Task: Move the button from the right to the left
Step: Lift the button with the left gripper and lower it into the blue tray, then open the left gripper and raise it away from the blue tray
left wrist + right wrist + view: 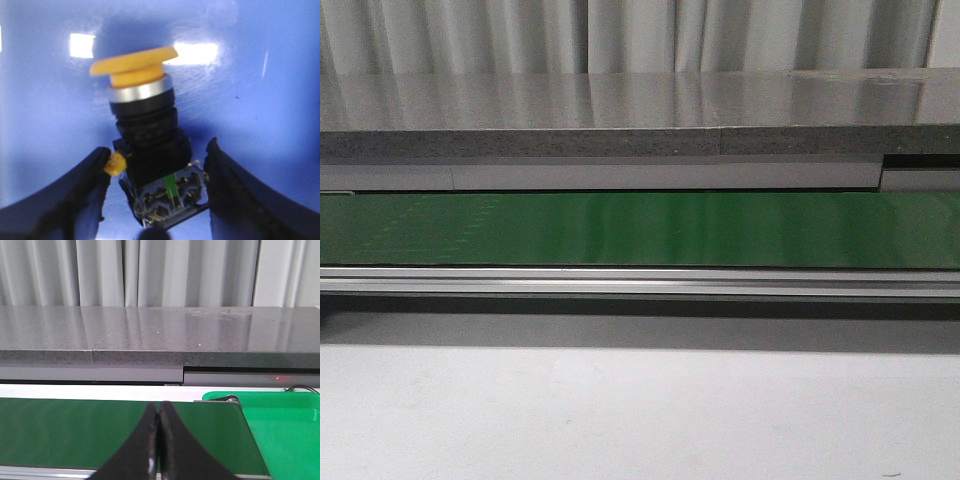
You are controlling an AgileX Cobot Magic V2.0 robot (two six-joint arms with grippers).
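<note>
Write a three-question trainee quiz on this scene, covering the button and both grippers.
1. True or false: the right gripper holds the button.
2. What colour is the surface under the button? A) blue B) green C) grey
3. Fill in: the left gripper's fingers stand ____, one on each side of the button's dark body.

Key: 1 false, its fingers are shut together on nothing, over the green belt. 2 A. 3 open.

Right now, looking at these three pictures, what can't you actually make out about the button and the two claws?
- Front view: neither arm nor the button appears, so their place over the green belt is unknown.
- Left wrist view: blurred; the button sits between the open left gripper, contact unclear; its base is wholly in view.
- Right wrist view: the right gripper is shut, apparently empty.
</note>
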